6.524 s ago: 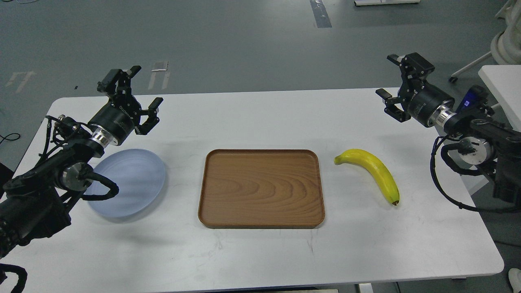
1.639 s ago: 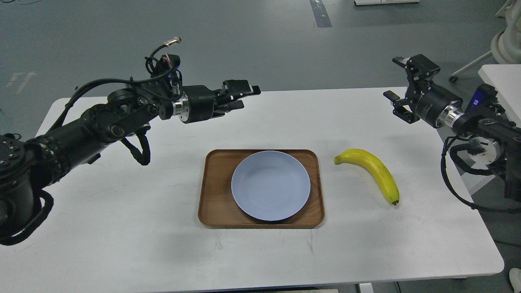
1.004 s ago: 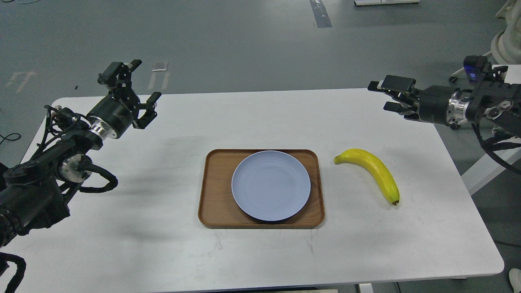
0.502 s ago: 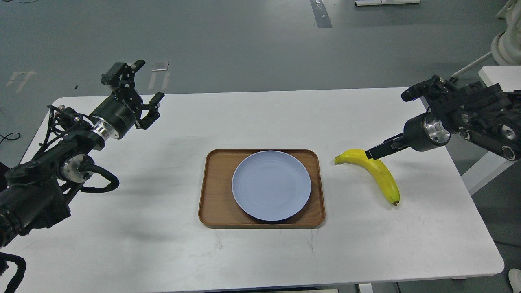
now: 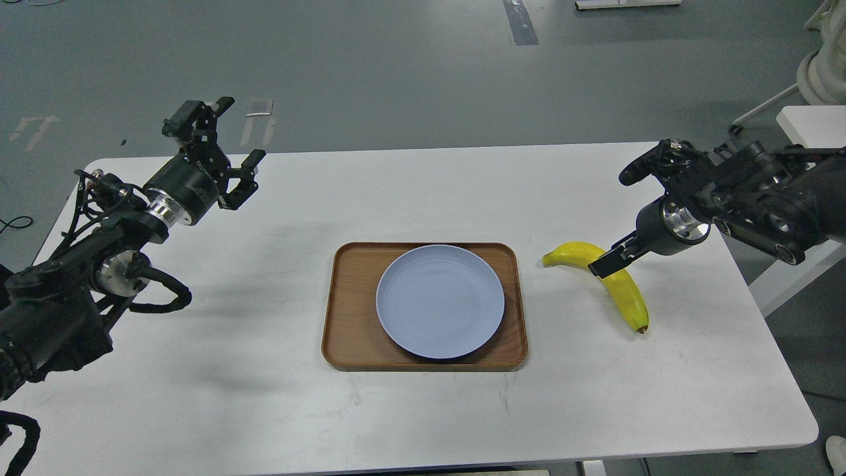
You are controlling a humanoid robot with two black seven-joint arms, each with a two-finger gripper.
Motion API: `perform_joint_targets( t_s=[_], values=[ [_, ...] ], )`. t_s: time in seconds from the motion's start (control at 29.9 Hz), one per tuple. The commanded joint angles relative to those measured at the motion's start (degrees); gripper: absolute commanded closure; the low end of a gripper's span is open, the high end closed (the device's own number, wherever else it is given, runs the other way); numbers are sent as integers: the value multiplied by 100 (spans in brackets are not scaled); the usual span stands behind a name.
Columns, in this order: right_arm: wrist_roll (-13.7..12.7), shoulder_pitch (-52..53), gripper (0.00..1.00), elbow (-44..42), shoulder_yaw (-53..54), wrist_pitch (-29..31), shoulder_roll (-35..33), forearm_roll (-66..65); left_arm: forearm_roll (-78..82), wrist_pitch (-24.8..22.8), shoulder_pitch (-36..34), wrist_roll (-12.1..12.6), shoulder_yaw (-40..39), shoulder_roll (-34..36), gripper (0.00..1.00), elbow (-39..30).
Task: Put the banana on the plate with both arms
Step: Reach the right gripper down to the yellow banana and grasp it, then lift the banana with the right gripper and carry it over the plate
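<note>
Banana (image 5: 624, 291) lies under right jaws (image 5: 605, 263), their state unclear; left jaws (image 5: 228, 149) gape

Faint white lettering on left gripper (image 5: 221, 149) body; unreadable

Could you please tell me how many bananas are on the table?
1: the banana lies on the table, right of the tray, under the right hand.
</note>
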Motion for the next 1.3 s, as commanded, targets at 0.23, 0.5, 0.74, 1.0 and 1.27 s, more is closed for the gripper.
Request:
perform_joint_targets(
  t_s=[0.23, 0.5, 0.74, 1.0, 1.27],
  values=[
    [0, -279, 10, -165, -86, 1, 164, 8, -1, 0, 7, 0, 0, 4, 2, 1],
    [0, -367, 64, -183, -86, 1, 147, 17, -1, 0, 7, 0, 0, 13, 2, 1],
    [0, -253, 81, -166, -86, 1, 24, 43, -1, 0, 7, 0, -9, 4, 2, 1],
    [0, 616, 81, 457, 1, 1, -696, 113, -1, 0, -11, 0, -18, -5, 2, 1],
    [0, 1074, 80, 942, 10, 1, -188, 1097, -1, 0, -20, 0, -27, 21, 2, 1]
  ],
)
